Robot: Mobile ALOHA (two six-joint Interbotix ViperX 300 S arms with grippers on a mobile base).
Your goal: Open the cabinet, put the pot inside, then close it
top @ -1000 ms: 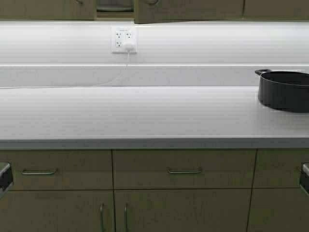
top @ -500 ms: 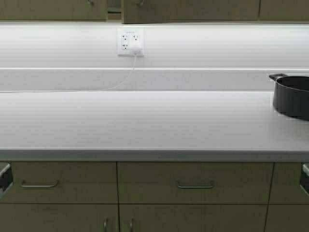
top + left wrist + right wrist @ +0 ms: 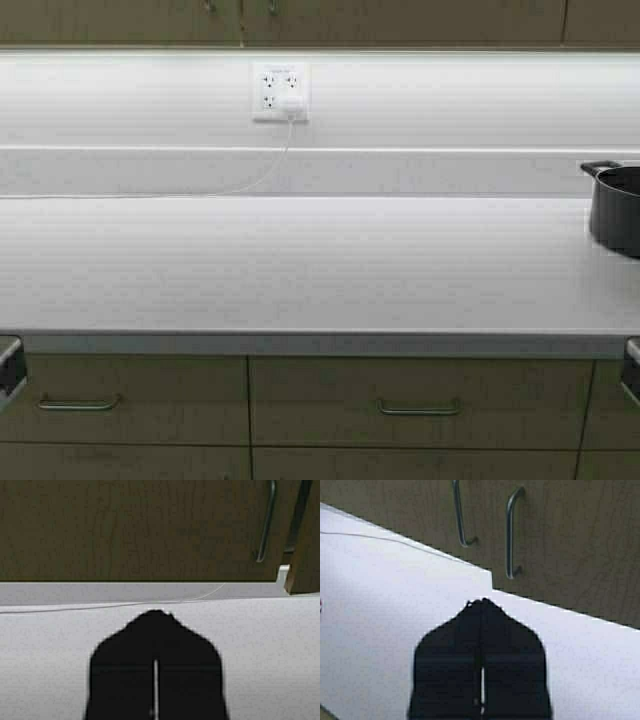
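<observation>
Only the cabinet's tan doors' lower edges show along the top of the high view, and they meet with no gap. The left wrist view faces one cabinet door with a bar handle. Two bar handles show side by side in the right wrist view, the right door's lower edge a step lower. The pot is partly out of view. My left gripper and right gripper are both shut and hold nothing above the white counter. The arms sit low at the left edge and right edge.
A dark pot with a side handle stands on the white counter at the far right, cut by the frame. A wall outlet with a white cable is on the backsplash. Drawers with handles run below.
The robot has moved: the whole scene shifted right and down in the high view. The gap between the cabinet doors narrowed and no longer shows.
</observation>
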